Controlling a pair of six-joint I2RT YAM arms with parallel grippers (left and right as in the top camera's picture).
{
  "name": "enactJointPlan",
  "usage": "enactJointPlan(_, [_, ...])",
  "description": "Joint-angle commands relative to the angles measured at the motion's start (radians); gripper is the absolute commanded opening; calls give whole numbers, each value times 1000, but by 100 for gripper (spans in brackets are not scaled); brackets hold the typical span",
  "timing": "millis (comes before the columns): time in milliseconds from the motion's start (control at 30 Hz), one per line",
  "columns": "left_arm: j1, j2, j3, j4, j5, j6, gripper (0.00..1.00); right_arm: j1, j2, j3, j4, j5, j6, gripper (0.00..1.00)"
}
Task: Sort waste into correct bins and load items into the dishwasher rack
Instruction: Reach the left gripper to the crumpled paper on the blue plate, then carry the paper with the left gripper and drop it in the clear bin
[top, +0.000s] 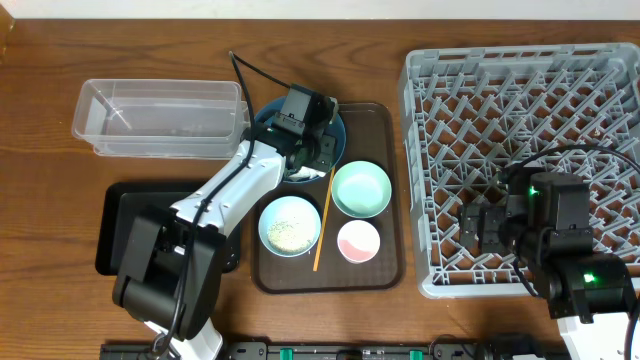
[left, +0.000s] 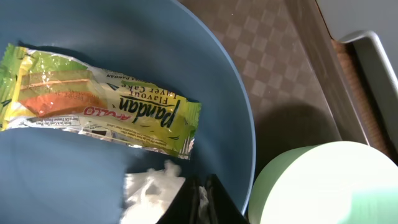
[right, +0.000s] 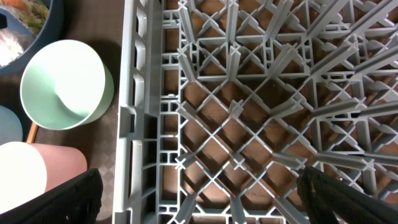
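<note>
On the dark-blue plate, at the back of the brown tray, lie a yellow-green snack wrapper and a crumpled white tissue. My left gripper reaches down into the plate and is shut on the tissue, a scrap of which shows between its black fingers. On the tray also stand the mint-green bowl, the pale-blue bowl holding rice grains, and the pink bowl. A wooden stick lies between them. My right gripper hangs open over the dishwasher rack.
A clear plastic tub sits at the back left. The black tray lies front left, partly under my left arm. The rack's near-left wall stands close beside the brown tray.
</note>
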Motion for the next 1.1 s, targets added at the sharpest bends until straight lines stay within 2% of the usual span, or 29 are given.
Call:
enactJointPlan(0, [5, -31, 13, -6, -9, 0, 6, -4, -5, 18, -2, 6, 7, 99])
enactJointPlan(267, [78, -216, 13, 0, -66, 1, 6, -4, -5, 18, -2, 6, 7, 99])
enactJointPlan(467, [224, -360, 13, 69, -263, 5, 6, -4, -5, 18, -14, 6, 7, 99])
enactJointPlan(600, [333, -365, 13, 104, -279, 5, 7, -4, -5, 18, -15, 6, 8, 99])
enactJointPlan(667, [376, -347, 12, 110, -278, 5, 13, -4, -5, 18, -15, 6, 8, 99])
enactJointPlan(700, [390, -337, 12, 113, -278, 5, 22, -4, -5, 18, -15, 6, 7, 99])
enactJointPlan(733, [406, -322, 12, 121, -278, 5, 43, -4, -5, 18, -15, 6, 7, 99])
enactJointPlan(767, [417, -311, 12, 130, -278, 5, 54, -4, -5, 18, -15, 6, 7, 99])
enactJointPlan(900, [430, -299, 12, 145, -248, 5, 57, -4, -5, 18, -18, 6, 7, 99])
enactJointPlan(1067, [406, -301, 12, 114, -9, 4, 57, -4, -5, 18, -16, 6, 8, 99])
